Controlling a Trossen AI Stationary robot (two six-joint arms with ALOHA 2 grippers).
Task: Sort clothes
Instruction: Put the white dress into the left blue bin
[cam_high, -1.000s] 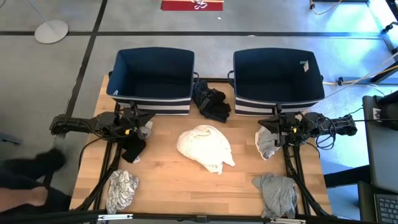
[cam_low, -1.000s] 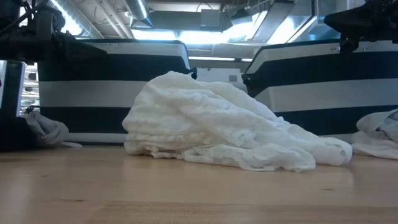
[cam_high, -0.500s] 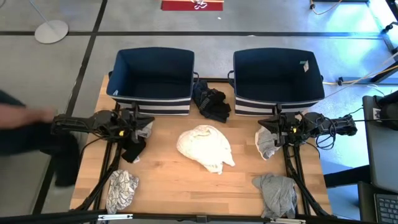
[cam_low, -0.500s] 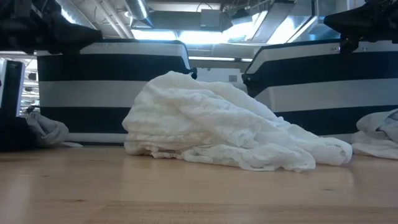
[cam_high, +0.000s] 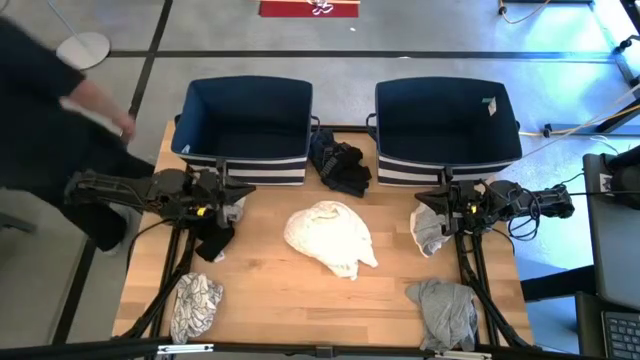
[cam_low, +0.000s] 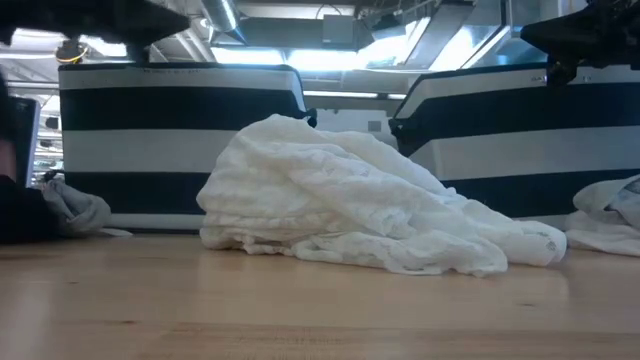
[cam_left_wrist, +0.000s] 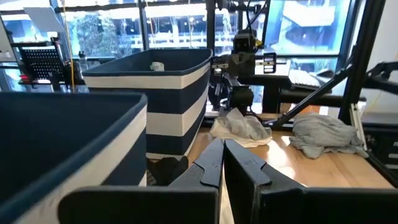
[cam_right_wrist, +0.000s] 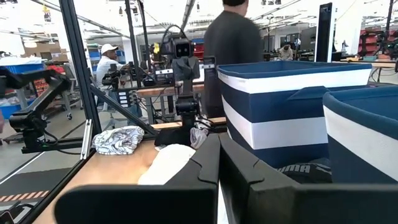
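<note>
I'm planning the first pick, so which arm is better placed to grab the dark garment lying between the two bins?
Either could, but right looks safer. The dark garment lies roughly midway between the left gripper and right gripper, but a person stands beside the left arm.

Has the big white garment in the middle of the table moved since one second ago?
No. In the high view the white garment lies at the same spot below the gap between the two navy bins, and its folds match in the low view.
</note>
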